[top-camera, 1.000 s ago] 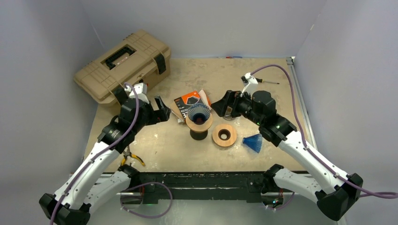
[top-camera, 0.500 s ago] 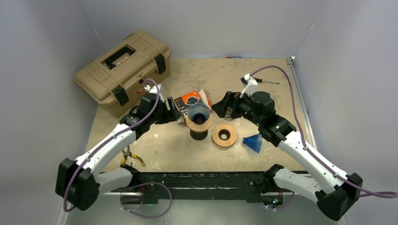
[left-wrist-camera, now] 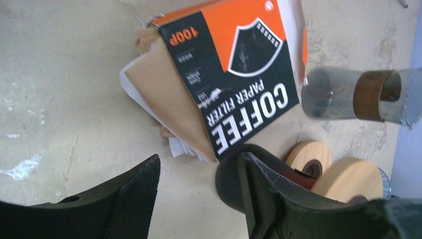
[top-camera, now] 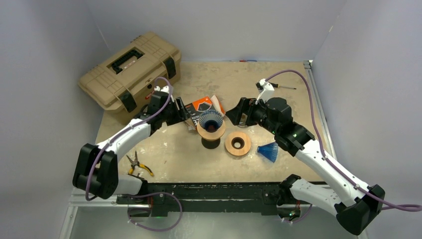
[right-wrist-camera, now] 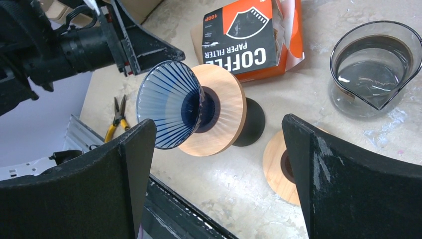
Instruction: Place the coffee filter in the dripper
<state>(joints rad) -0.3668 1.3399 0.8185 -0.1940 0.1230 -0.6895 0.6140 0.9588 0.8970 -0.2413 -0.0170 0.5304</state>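
Note:
The orange-and-black coffee filter pack (top-camera: 201, 108) lies flat just behind the dripper, and brown paper filters (left-wrist-camera: 169, 99) stick out of its left side. The dripper (top-camera: 211, 121) is a blue ribbed glass cone (right-wrist-camera: 166, 109) in a wooden collar on a black stand. No filter shows inside it. My left gripper (top-camera: 181, 115) is open and empty, low over the table just left of the pack (left-wrist-camera: 234, 84), with the stand's base beside its right finger. My right gripper (top-camera: 234, 113) is open and empty, right of the dripper, which shows between its fingers (right-wrist-camera: 124, 164).
A second wooden ring (top-camera: 238, 144) lies right of the dripper, with a loose blue cone (top-camera: 269, 151) beyond it. A glass carafe (right-wrist-camera: 373, 67) stands right of the pack. A tan toolbox (top-camera: 130, 68) sits at the back left. Yellow-handled pliers (top-camera: 138, 167) lie near the front left.
My left arm has reached forward and right, bringing its open gripper from beside the toolbox to the left edge of the filter pack. The right arm has barely moved.

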